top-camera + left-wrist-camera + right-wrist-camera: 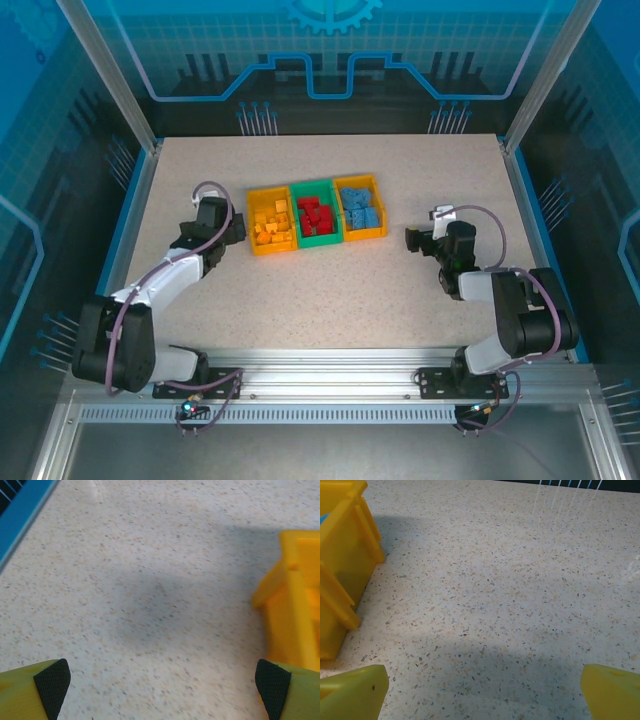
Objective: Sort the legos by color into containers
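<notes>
Nearest the overhead camera sat the two arm bases [115, 345], bolted at the near edge of the speckled surface [330, 300]. Beyond them the left end effector [236, 228] stood just beside the left yellow bin [252, 215], jaws wide with nothing between its black pads [52, 685]. Its wrist view put that bin's wall close by the right-hand finger. The right end effector [418, 238] was wide and empty too, set apart from the right yellow bin [382, 212].

Orange-yellow bricks [272, 228] lay in the left bin, red bricks [317, 214] in the green bin [312, 185] between, and blue bricks [362, 212] in the right one. Every brick I could make out lay in a bin, so the sorting looked all but finished.

The step in hand seemed to be pulling the left arm clear. Done well, that meant lifting straight up before swinging away, with the fingers spread so nothing snagged. It also meant giving the bin wall room so the row was not nudged out of line.
</notes>
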You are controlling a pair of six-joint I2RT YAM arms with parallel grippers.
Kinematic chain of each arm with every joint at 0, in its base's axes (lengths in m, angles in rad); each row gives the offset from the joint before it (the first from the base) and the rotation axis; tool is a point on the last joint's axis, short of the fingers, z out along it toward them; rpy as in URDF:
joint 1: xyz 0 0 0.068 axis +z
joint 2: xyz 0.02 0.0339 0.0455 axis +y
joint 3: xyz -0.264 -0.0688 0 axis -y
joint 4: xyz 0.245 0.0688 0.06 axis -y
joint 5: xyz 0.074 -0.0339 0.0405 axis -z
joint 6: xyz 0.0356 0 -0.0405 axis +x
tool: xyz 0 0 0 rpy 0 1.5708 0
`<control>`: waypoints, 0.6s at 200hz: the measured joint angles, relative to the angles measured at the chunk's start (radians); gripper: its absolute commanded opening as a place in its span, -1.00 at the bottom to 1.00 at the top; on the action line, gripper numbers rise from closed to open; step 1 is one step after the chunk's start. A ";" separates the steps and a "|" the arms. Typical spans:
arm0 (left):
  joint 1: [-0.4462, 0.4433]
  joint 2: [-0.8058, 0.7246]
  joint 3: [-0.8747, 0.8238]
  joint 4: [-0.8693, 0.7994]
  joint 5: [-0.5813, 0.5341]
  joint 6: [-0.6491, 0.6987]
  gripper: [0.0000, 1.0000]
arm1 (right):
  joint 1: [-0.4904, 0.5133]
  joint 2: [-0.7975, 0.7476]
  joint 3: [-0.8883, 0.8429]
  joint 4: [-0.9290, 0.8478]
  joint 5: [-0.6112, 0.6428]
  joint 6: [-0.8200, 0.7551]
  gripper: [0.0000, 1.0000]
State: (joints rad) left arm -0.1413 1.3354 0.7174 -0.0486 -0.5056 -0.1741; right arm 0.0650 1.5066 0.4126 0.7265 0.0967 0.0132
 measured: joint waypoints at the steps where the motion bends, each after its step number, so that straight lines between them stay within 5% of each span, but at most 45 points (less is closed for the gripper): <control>1: 0.001 0.000 -0.003 0.005 0.000 0.001 0.98 | 0.000 0.000 0.000 0.000 0.000 0.000 1.00; 56: 0.040 0.016 -0.301 0.496 0.004 0.143 0.98 | 0.000 0.000 0.000 0.000 -0.001 0.000 1.00; 97: 0.051 0.041 -0.316 0.656 0.080 0.163 0.97 | 0.000 0.000 0.000 0.000 -0.001 0.000 1.00; 120: 0.057 0.105 -0.369 0.880 0.126 0.163 0.98 | 0.000 0.000 0.000 0.000 -0.001 0.000 1.00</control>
State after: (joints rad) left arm -0.0845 1.4403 0.3485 0.8318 -0.3794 -0.0109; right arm 0.0650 1.5066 0.4129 0.7265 0.0959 0.0132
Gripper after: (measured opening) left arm 0.988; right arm 0.999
